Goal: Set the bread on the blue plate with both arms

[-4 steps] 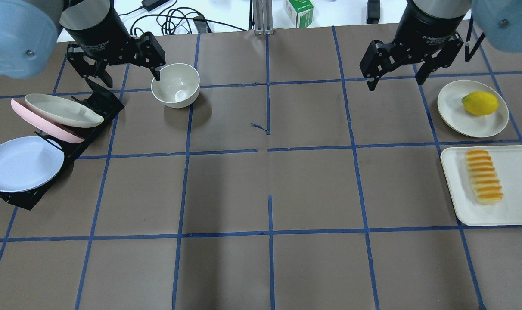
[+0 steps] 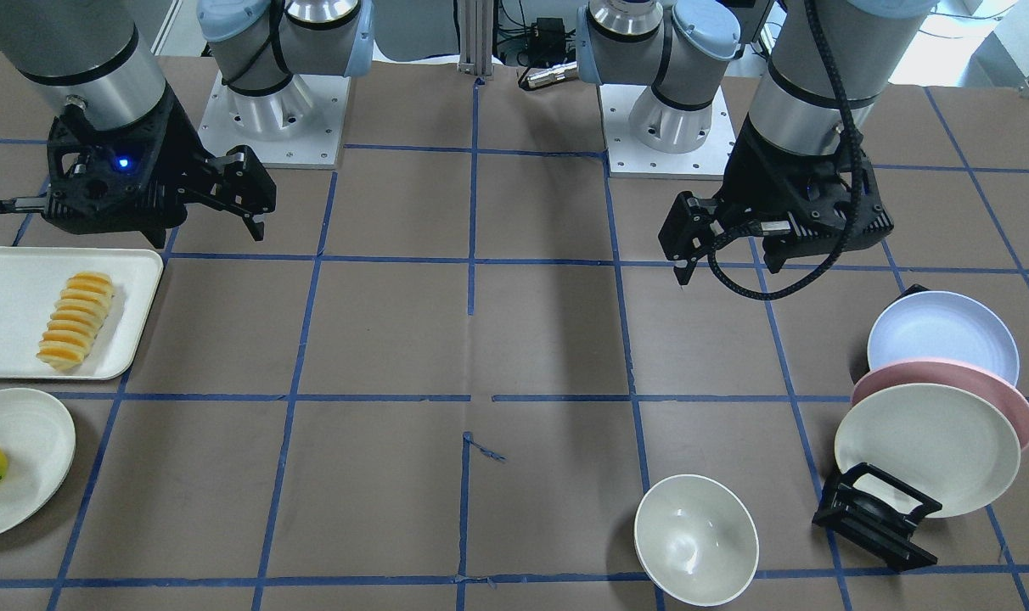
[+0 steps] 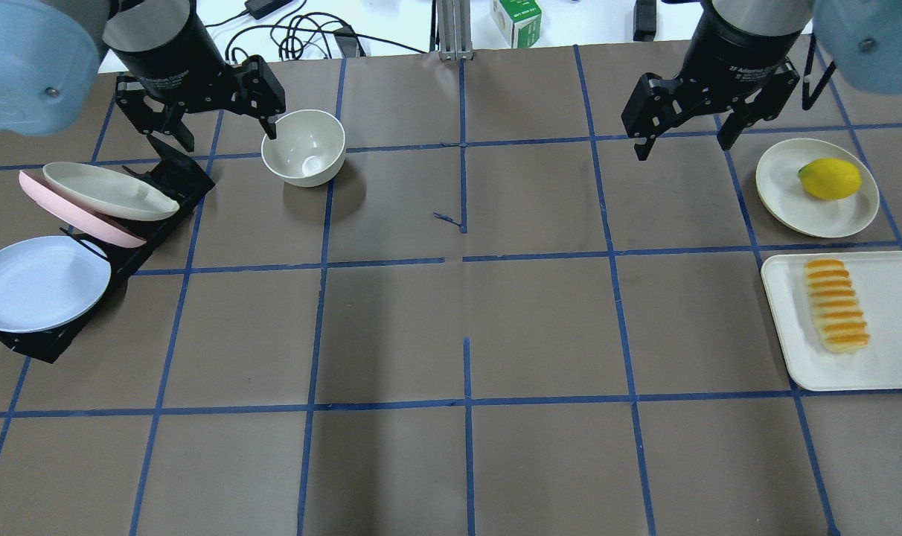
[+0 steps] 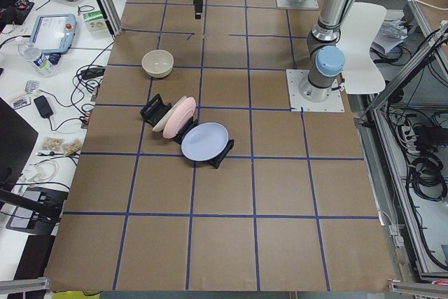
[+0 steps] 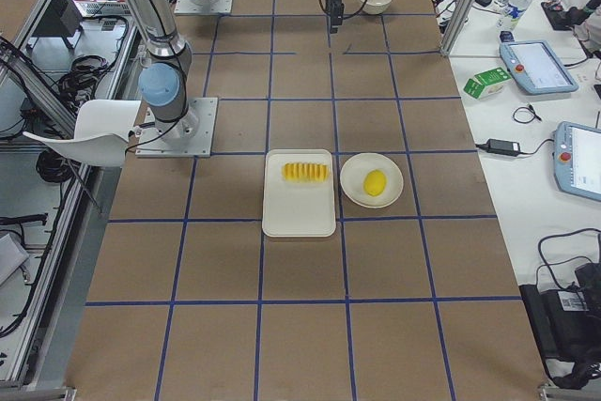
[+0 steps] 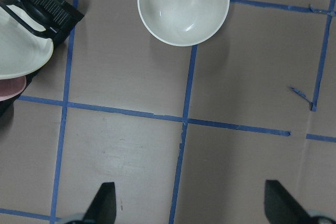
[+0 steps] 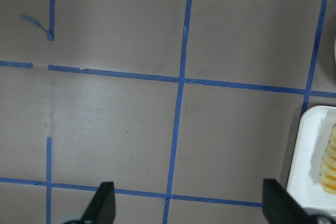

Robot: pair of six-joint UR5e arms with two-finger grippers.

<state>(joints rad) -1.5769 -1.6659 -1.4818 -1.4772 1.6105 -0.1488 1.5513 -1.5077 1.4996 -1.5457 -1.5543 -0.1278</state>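
The bread (image 3: 836,305) lies on a white tray (image 3: 890,357) at the right edge of the table. It also shows in the front view (image 2: 75,320) and at the edge of the right wrist view (image 7: 329,166). The blue plate (image 3: 38,283) leans in a black rack (image 3: 172,179) at the far left, and also shows in the front view (image 2: 943,335). My left gripper (image 3: 228,134) is open and empty, high beside the rack and a bowl. My right gripper (image 3: 682,147) is open and empty, above bare table left of the lemon's plate.
A white bowl (image 3: 304,147) stands right of the left gripper. A pink plate (image 3: 71,216) and a cream plate (image 3: 109,192) lean in the same rack. A lemon (image 3: 829,179) sits on a cream plate (image 3: 778,186) behind the tray.
Both grippers have stayed practically still. No object has moved.
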